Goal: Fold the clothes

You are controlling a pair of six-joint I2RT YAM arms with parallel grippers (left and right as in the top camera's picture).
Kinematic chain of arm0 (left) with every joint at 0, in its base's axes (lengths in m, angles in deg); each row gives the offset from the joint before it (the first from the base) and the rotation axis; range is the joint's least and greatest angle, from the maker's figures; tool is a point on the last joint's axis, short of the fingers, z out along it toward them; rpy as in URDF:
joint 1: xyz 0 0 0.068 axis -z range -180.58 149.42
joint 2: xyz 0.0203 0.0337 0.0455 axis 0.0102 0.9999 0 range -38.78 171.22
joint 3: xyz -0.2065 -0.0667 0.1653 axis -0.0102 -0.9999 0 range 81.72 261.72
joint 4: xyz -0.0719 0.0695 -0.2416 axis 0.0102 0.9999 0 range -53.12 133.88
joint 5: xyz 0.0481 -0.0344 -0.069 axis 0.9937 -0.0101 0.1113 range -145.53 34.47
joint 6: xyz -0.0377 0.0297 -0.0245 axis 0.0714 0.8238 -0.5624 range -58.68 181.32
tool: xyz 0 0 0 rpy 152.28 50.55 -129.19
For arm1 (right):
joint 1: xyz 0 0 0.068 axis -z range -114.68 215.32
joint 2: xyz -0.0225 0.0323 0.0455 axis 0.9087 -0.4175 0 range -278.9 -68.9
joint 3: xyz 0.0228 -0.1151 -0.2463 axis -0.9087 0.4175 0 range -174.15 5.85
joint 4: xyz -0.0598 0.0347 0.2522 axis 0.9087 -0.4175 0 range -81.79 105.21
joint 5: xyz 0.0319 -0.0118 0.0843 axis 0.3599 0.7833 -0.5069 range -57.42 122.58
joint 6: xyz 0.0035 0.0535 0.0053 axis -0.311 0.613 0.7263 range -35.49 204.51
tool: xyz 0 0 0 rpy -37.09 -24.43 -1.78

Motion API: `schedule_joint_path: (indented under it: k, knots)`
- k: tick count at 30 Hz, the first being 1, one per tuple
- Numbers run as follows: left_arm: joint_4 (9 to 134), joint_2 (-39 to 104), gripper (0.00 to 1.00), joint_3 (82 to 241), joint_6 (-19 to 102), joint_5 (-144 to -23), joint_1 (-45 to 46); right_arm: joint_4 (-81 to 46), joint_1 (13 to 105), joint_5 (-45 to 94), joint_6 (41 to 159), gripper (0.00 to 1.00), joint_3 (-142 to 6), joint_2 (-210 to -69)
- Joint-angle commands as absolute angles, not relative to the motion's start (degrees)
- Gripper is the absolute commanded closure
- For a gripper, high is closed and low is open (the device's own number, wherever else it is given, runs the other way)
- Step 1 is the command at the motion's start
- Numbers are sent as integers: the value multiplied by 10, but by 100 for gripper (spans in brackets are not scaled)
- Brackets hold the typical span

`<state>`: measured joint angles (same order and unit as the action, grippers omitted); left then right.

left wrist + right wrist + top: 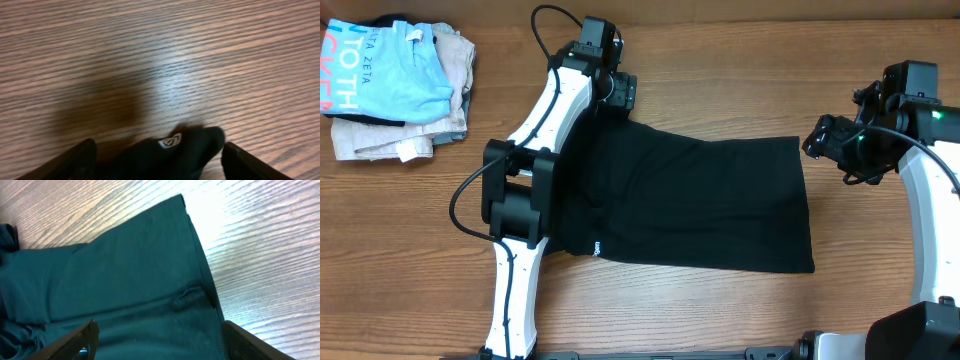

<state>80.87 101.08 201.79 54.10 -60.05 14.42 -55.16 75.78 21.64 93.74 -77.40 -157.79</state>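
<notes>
Left arm (552,105): white curved shells, black joint blocks, black wrist housing behind the left gripper (623,92). A thin black cable (548,12) loops out behind that wrist; a second bows out by the large middle joint. Right arm (928,205): same white and black, with a small green light (860,138) just behind the right gripper (817,138). In the wrist views the fingers (72,344) are dark and blunt.

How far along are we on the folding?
Done: the stacked pile looks folded and sits apart. In hand: the black garment lies flat and unfolded; the left gripper straddles one corner, jaws open, and the right gripper is open over the opposite edge. Left: grip and fold it.
</notes>
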Motion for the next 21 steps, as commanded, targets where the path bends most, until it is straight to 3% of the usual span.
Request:
schedule_joint_path:
  k: [1,6,12,14,18,21]
  knots:
    - [820,1025,28,2034,550,-590,140,-545,758,225,934,20,-786,-1570]
    - [821,1025,47,2034,551,-590,141,-543,758,225,934,20,-786,-1570]
    - [827,1033,51,2033,549,-590,143,-542,758,225,934,19,-786,-1570]
    - [829,1034,60,2033,549,-590,144,-541,758,225,934,20,-786,-1570]
    - [823,1034,93,2036,548,-589,144,-535,758,225,934,20,-786,-1570]
    - [830,1030,96,2056,528,-575,140,-534,758,225,934,20,-786,-1570]
